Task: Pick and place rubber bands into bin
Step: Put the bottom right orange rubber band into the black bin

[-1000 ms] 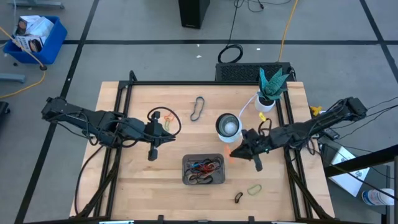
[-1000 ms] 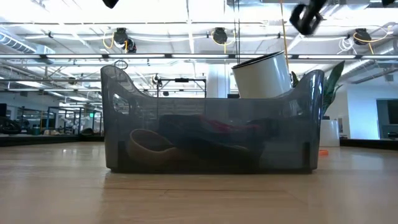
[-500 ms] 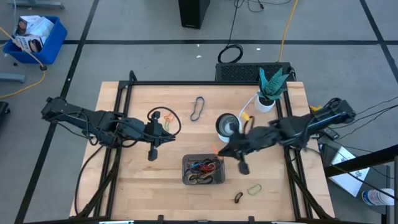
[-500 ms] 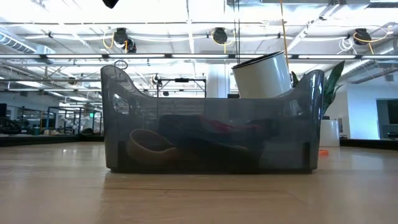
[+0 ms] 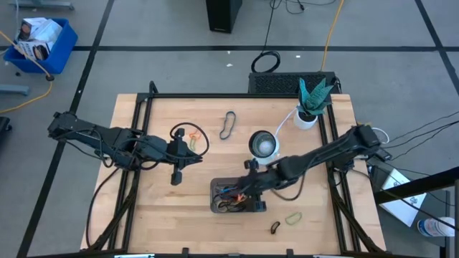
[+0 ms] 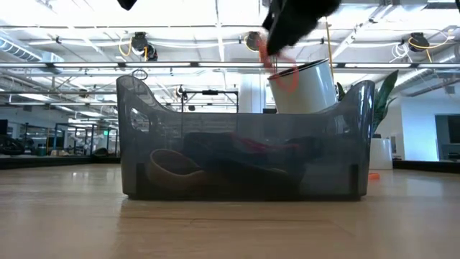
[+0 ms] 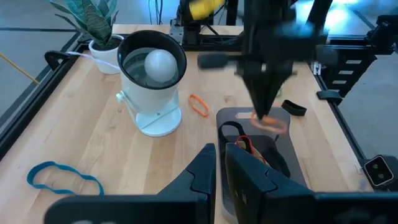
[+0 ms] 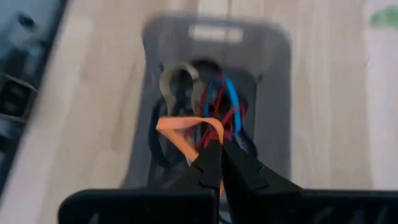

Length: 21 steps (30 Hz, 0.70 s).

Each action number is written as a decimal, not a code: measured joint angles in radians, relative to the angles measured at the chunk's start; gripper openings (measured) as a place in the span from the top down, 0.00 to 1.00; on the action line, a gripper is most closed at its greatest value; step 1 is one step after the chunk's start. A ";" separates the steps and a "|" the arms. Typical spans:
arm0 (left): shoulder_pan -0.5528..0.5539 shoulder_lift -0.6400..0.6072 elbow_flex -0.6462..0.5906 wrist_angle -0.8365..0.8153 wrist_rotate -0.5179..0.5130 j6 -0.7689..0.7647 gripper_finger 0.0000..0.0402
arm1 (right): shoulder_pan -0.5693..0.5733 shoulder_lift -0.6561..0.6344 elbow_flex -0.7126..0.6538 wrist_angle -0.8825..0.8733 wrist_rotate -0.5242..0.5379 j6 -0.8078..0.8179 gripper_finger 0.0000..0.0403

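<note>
Your work surface is a light wooden table (image 5: 158, 208) framed by black rails. Lying directly on it: the dark grey bin (image 5: 215, 188), a white lamp (image 5: 262, 145), a potted plant (image 5: 310, 107), and loose rubber bands, black (image 5: 228, 124), green (image 5: 292, 218), and orange (image 7: 199, 105).

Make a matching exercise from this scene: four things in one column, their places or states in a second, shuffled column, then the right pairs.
Things:
1. right gripper
2. left gripper
3. green band
4. lamp

Places or states:
A. lies on the table right of the bin
B. stands behind the bin with a white bulb in it
C. over the bin, shut on an orange band
D. slightly open and holding nothing, over the table's left half

Pairs: 1-C, 2-D, 3-A, 4-B
</note>
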State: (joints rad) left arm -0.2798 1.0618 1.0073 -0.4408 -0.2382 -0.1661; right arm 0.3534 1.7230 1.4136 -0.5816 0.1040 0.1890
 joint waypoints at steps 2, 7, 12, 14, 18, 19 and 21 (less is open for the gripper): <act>0.000 0.000 0.000 0.000 0.000 0.000 0.90 | 0.000 0.037 0.000 0.001 0.000 0.000 1.00; 0.000 0.000 0.000 0.000 0.000 -0.004 0.90 | -0.004 0.113 -0.001 0.001 0.000 -0.003 1.00; 0.000 0.000 0.000 0.000 0.000 -0.005 0.90 | -0.011 0.162 -0.013 0.002 0.003 -0.003 1.00; 0.000 0.000 0.000 0.000 0.000 -0.005 0.90 | -0.013 0.173 -0.016 0.001 0.002 -0.003 1.00; 0.000 0.000 0.000 0.000 0.000 -0.005 0.90 | -0.013 0.175 -0.017 0.006 0.000 0.000 0.99; 0.000 0.000 0.000 0.000 0.000 -0.005 0.90 | -0.013 0.172 -0.017 0.009 0.000 0.000 0.99; 0.000 0.000 0.000 0.000 0.000 -0.006 0.90 | -0.013 0.169 -0.017 0.006 0.000 0.000 0.97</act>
State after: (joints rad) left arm -0.2799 1.0618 1.0073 -0.4409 -0.2379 -0.1721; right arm 0.3401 1.8916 1.3964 -0.5756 0.1040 0.1893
